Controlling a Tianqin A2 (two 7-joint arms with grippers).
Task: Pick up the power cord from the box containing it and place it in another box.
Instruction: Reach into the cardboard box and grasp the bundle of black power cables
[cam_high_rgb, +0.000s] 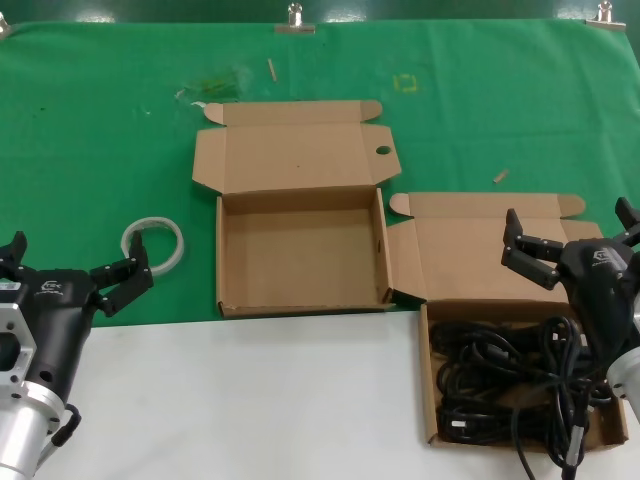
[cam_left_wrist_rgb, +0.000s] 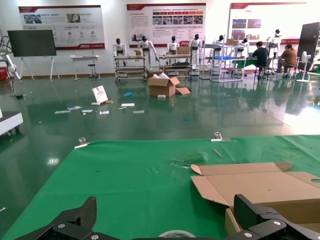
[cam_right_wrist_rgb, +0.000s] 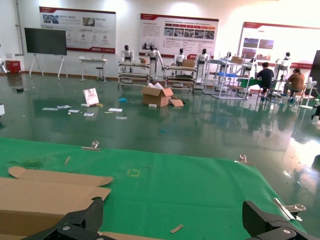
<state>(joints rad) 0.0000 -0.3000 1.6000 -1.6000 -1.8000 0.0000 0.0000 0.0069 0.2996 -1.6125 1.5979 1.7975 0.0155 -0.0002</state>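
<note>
The cord (cam_high_rgb: 510, 385) lies coiled in the right-hand box (cam_high_rgb: 428, 385); the right gripper (cam_high_rgb: 570, 240) hovers above, fingers wide. The reach has not begun; next it must descend and close. The left gripper (cam_high_rgb: 75, 262) waits open.

I am seeing the power cord (cam_high_rgb: 510, 385), a thin black cable in loose loops, lying inside the box containing it (cam_high_rgb: 428, 385) at my right side; this shallow brown cardboard box is standing open, its lid (cam_high_rgb: 455, 255) folded back flat on the green cloth; another box (cam_high_rgb: 300, 255), the same kind, is lying open just beside it toward my left, its tray holding nothing, a round hole (cam_high_rgb: 383, 151) showing near the lid corner.
</note>
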